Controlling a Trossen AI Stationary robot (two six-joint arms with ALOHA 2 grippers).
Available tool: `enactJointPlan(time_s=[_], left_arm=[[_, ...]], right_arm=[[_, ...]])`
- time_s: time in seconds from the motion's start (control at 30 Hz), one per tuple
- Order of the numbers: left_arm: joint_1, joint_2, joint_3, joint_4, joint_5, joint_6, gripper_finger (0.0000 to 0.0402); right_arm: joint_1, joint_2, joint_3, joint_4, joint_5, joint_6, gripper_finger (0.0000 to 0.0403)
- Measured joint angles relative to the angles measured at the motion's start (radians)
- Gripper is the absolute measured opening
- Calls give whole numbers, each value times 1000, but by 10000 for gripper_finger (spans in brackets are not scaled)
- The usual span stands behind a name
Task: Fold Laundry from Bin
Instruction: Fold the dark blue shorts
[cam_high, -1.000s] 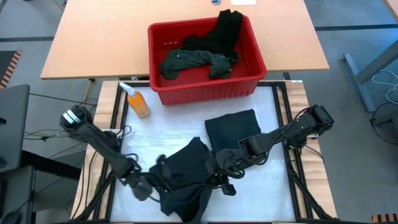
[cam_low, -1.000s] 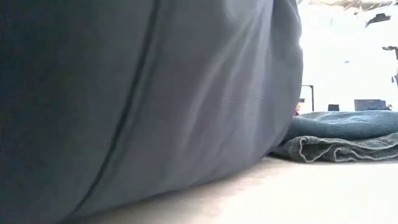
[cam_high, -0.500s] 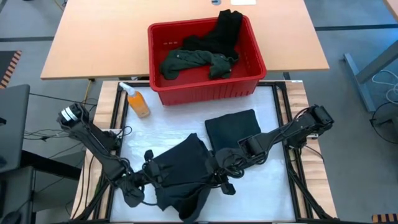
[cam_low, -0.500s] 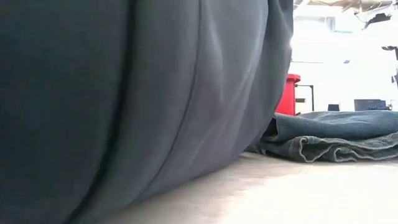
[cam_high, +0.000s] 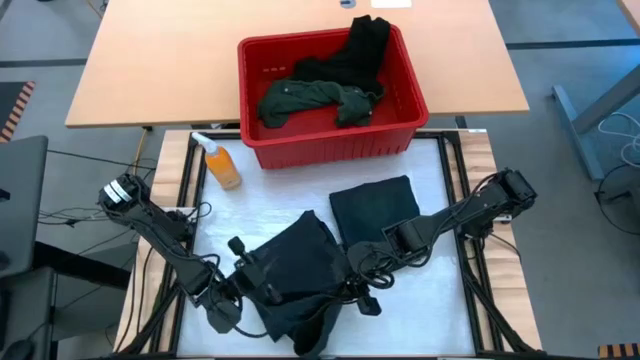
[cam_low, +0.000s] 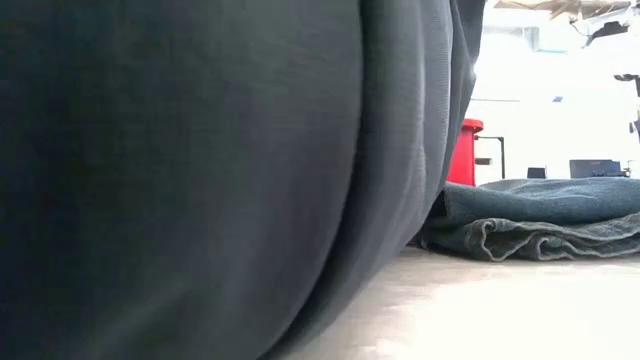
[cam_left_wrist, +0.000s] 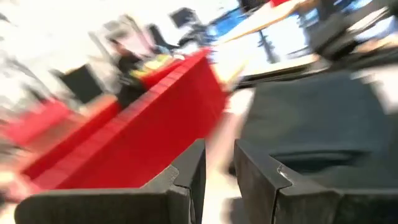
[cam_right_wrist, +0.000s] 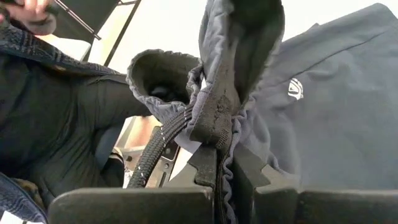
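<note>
Left arm: reaches across the counter (cam_high: 440, 310) from its left edge, bent at the elbow, forearm held well above the surface.
Left claw (cam_high: 240, 285): at the left edge of the black garment (cam_high: 300, 280); the wrist view shows a narrow gap between the fingers (cam_left_wrist: 186, 180) with nothing seen in it, and whether cloth is pinched I cannot tell.
Black garment: hanging over the front centre of the counter, between both claws, part draped and rumpled.
Handling, judged: soft, light, limp; it will sag and slide, so hems and corners are the sound places to grip.
Folded dark piece (cam_high: 372, 210): lies flat just behind the black garment.
Bin (cam_high: 330, 145): at the counter's rear, holding a green shirt (cam_high: 310, 98) and a black piece (cam_high: 360, 50).
Right claw (cam_right_wrist: 225, 163): fingers clamped together on a gathered edge of the black garment.
Right arm: stretched in from the right edge, wrist raised.
</note>
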Motion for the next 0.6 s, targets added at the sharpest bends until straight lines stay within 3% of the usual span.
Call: enactJointPlan(time_s=[0.1,0.2,0.4,0.6], left_arm=[[8,-2,31,4,-33,198,75],[15,-19,47,0,-31,224,75],[14,-121,41,-47,-35,92,75],[5,-224,41,-188,-35,-99,75]], right_arm=[[5,0,0,-4,3,0,40],[7,1,0,-7,7,0,40],[-36,2,0,47,3,-3,40],[-118,2,0,58,-98,-71,40]])
